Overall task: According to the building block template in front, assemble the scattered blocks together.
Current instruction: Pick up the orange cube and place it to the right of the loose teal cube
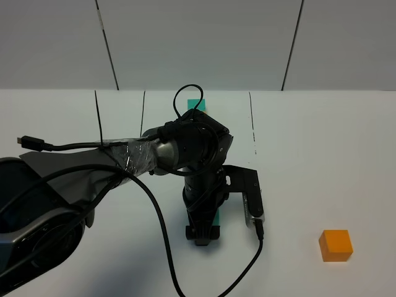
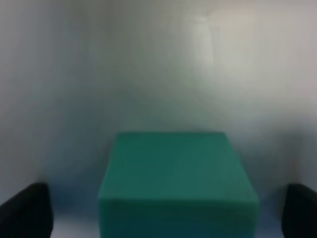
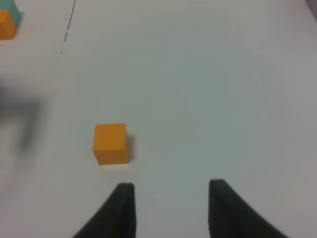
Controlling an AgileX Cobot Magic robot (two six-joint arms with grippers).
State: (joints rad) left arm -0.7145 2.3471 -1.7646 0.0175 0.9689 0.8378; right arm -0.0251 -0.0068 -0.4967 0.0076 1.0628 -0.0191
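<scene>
Left wrist, teal cube between spread jaws

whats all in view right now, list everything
teal cube: one, teal-green, mid-table, between the left gripper's fingers
orange cube: one, orange, alone on the right side of the table
template pair: one joined pair, teal and orange, far side of the table, half hidden by the arm in the high view
table: one, white, with thin dark lines
cable: one, black, looping off the left arm
left arm: one, grey with tape, reaching to mid-table
left gripper: one, black, open, straddling the teal cube
right gripper: one, black, open, empty, close to the orange cube
</scene>
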